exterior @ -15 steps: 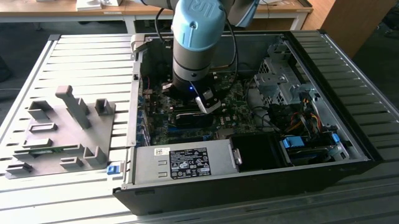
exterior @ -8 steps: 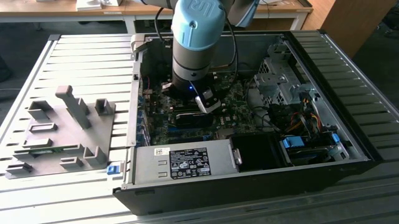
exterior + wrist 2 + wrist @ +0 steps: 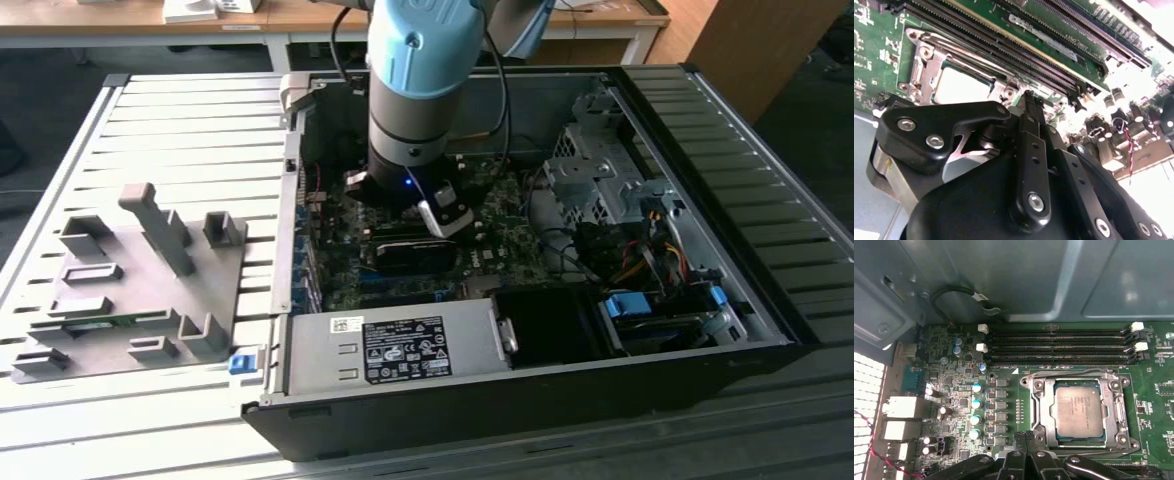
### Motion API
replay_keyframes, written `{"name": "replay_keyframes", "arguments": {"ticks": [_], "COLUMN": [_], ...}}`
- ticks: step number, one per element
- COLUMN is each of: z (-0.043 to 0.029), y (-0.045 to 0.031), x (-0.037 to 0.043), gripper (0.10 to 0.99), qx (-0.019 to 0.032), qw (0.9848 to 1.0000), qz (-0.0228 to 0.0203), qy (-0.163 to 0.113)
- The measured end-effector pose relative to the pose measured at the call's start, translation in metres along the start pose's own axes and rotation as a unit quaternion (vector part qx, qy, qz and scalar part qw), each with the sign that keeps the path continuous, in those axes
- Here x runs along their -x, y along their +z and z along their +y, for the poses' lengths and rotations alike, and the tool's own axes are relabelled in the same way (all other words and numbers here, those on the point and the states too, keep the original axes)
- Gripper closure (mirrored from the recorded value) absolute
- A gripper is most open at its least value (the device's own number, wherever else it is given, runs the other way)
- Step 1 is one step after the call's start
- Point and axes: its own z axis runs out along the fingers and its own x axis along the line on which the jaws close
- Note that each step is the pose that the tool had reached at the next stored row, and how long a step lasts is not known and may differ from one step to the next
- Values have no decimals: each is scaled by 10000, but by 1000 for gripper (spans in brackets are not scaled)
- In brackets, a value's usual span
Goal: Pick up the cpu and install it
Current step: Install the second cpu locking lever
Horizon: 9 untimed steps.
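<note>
Silvery cpu [image 3: 1079, 411] lies flat inside the square metal-framed socket [image 3: 1040, 412] of the green motherboard [image 3: 1154, 435], its top bare and nothing resting on it; in the second wrist view it shows as a pale square [image 3: 961, 85] in the same frame. Beside the socket run long black memory slots [image 3: 1059, 346], and on its other side stand rows of small blue-topped capacitors [image 3: 975, 404]. The gripper [image 3: 1026, 437] hangs just beside the socket's edge, fingers pressed together and holding nothing, their black linkages [image 3: 1029, 150] crowding the second wrist view. In the exterior view the arm [image 3: 416, 90] reaches down into the open computer case [image 3: 747, 190], whose walls, a power supply [image 3: 394, 350] and loose cables [image 3: 654, 255] hem it in. A grey holder plate [image 3: 127, 290] lies on the slatted table [image 3: 187, 120], at the exterior view's left.
</note>
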Motion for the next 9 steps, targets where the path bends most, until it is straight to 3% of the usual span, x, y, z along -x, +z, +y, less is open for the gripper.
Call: {"name": "replay_keyframes", "arguments": {"ticks": [9], "z": [38], "y": [-118], "x": [-7], "gripper": [980], "qx": [7], "qw": [10000], "qz": [-1], "qy": [0]}}
